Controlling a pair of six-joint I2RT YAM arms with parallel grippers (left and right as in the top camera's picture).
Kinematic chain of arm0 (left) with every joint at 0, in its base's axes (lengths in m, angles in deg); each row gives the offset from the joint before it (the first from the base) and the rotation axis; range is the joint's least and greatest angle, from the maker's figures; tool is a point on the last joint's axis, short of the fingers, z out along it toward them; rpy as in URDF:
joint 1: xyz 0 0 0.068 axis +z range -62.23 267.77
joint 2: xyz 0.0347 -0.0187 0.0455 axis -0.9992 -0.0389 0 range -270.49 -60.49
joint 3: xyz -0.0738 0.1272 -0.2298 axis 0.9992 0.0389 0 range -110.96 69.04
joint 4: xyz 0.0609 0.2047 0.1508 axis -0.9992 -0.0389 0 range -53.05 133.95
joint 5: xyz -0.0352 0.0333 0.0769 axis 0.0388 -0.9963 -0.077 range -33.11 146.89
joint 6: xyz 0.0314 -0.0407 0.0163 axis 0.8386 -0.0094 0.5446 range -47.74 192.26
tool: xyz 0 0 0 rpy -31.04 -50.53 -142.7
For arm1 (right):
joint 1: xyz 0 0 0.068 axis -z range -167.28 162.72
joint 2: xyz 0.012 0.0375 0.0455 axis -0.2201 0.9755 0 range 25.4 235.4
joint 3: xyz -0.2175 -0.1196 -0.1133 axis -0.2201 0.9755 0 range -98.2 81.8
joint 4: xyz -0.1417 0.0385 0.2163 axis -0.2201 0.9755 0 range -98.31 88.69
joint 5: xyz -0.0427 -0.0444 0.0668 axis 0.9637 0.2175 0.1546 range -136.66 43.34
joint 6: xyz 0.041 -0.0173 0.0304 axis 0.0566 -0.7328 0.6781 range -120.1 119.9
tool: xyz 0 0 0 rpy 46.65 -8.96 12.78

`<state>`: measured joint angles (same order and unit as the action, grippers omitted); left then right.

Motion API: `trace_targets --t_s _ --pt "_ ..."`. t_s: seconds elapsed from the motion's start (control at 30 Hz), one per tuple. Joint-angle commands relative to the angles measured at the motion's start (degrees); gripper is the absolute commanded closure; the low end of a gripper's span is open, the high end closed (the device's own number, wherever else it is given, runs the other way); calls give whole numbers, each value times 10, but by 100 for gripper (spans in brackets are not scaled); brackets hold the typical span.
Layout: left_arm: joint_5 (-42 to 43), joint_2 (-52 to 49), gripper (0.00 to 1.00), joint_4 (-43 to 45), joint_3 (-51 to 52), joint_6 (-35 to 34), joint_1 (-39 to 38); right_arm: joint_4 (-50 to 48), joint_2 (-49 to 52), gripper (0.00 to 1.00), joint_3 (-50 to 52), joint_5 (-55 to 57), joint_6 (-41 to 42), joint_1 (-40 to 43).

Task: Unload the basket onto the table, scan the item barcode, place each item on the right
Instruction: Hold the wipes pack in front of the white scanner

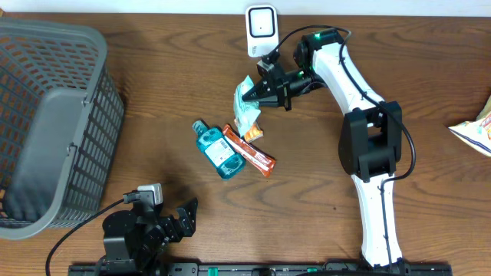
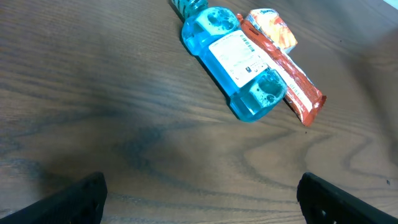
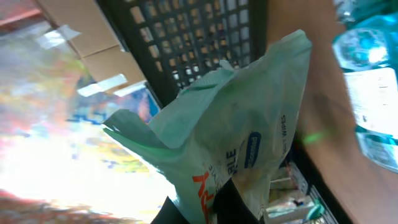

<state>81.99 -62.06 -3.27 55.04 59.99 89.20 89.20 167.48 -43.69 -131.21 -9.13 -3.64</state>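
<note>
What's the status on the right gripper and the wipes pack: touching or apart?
Touching. The right wrist view shows the right gripper shut on the lower edge of the wipes pack.

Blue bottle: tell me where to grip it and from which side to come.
Come from above and pinch across the blue bottle's narrow width, in the half nearer its cap. It lies flat, label up, and the orange packet lies against its base-end flank, so both sides look freer there.

mock checkout bench: barcode scanner [image 1: 261, 29], shopping basket [image 1: 93, 146], wooden table [image 1: 161, 69].
</note>
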Motion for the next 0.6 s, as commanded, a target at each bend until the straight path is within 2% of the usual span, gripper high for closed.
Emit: trace_targets --t_s 0.0,0.33,0.43,0.57 --pt "-3 2 2 -7 -3 -5 1 0 -22 99 -5 -50 -34 -3" --pt "-3 2 2 -7 -3 -5 1 0 -23 99 -3 10 -272 -3" --pt "-3 2 2 -7 -3 -5 1 0 -23 99 -3 35 -294 -1" --pt "-3 2 2 -7 -3 -5 1 0 -23 99 -3 37 -279 -2"
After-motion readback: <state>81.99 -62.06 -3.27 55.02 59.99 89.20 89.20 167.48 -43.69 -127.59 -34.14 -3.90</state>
